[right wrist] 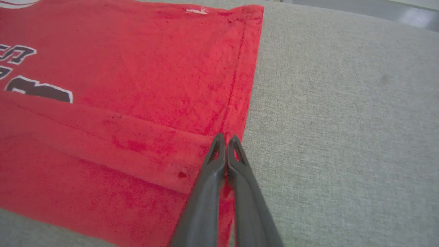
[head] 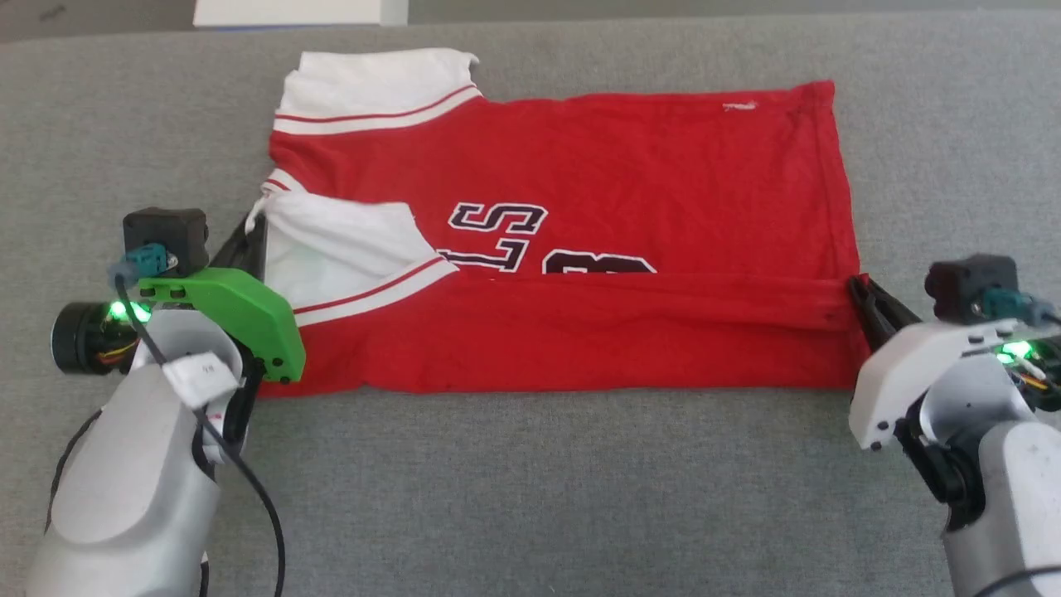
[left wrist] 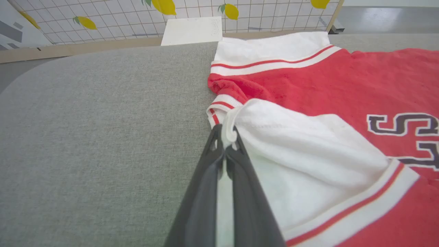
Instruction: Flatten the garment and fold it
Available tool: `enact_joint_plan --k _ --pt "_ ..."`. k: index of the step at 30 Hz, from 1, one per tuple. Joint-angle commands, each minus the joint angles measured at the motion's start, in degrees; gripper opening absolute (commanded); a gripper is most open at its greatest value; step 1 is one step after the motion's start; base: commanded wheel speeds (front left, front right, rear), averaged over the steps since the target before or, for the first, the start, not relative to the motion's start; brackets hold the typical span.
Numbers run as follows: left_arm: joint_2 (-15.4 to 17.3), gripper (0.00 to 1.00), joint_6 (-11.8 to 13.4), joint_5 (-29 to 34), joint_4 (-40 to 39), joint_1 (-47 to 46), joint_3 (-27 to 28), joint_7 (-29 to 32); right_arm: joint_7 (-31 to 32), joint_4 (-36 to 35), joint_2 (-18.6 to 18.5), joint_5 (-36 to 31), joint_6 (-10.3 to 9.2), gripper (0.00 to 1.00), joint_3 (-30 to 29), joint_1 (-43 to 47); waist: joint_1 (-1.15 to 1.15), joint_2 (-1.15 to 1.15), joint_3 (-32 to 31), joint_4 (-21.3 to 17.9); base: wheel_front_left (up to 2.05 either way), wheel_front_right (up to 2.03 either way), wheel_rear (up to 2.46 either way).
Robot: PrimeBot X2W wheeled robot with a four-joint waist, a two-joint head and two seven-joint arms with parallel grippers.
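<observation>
1. Lying spread across the grey cloth-covered desk [head: 530, 481] is the garment [head: 646, 166], a red jersey shirt with its neck end towards the robot's left and its hem [head: 841, 182] towards the right
2. Its near long edge is folded up over the body, making a flat red band [head: 580, 332] that covers the lower part of the black, white-outlined letters [head: 497, 232] and number [head: 598, 265]
3. The far sleeve [head: 373, 87], white with red stripes, lies flat at the far left corner; the near sleeve [head: 348, 249] lies on top of the red body, its striped trim slanting across
4. The left claw [head: 253, 228] is clenched on the garment: in the left wrist view its fingers [left wrist: 205, 178] meet at the tips with a bunch of white sleeve cloth pinched between them
5. The right claw [head: 858, 290] is clenched too, grasping the garment at the hem end of the folded band; the right wrist view shows red cloth between its closed fingers [right wrist: 202, 206]
6. The two claws are well apart, one at each end of the fold line
7. A white panel [head: 290, 12] lies beyond the desk's far edge, and the left wrist view shows a grid-patterned backdrop [left wrist: 103, 20] with yellow lemons behind it
</observation>
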Motion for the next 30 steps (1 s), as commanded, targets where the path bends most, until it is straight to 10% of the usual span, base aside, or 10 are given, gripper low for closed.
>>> enact_joint_plan --k 1,10,11,12,13,22,30 --pt "0.61 0.00 -0.42 -0.98 1.12 -1.11 0.03 2.20 1.69 0.58 -0.50 0.44 -0.10 0.00 0.26 -1.35 0.00 0.00 1.54 -0.68 0.00 0.00 0.00" --pt "1.36 0.00 -2.34 -7.66 6.01 -1.30 -1.18 19.92 16.67 4.20 -0.78 3.83 -0.10 0.00 -0.28 -4.75 0.00 0.00 1.43 -0.57 0.00 0.00 0.00" --pt "1.27 0.34 -2.16 -7.87 5.78 -1.21 -0.97 19.78 17.52 4.26 -0.70 4.05 -0.10 0.00 -0.51 -4.78 0.00 0.00 1.08 -0.50 0.00 0.00 0.00" --pt "1.15 0.87 -1.59 -7.68 5.20 -1.15 -0.46 18.31 18.03 4.09 -0.66 4.23 -0.10 0.48 -0.65 -4.70 0.00 0.00 0.60 -0.37 0.00 0.00 0.00" --pt "1.02 1.00 -1.37 -7.38 4.72 -0.98 -0.20 16.70 18.17 3.94 -0.60 4.37 -0.10 1.00 -0.78 -4.49 0.00 0.00 0.05 -0.26 0.00 0.00 0.00" --pt "-0.22 1.00 2.44 -1.49 -0.59 7.86 3.13 -10.43 3.39 -0.64 2.26 4.19 -0.10 1.00 -3.53 2.01 0.00 0.00 -6.76 0.35 0.00 0.00 0.00" --pt "-3.55 1.00 5.52 -3.43 -1.89 18.09 5.04 -17.58 -14.41 -3.02 4.76 3.71 -0.10 1.00 -3.09 8.68 0.00 0.00 -10.58 0.08 0.00 0.00 0.00"
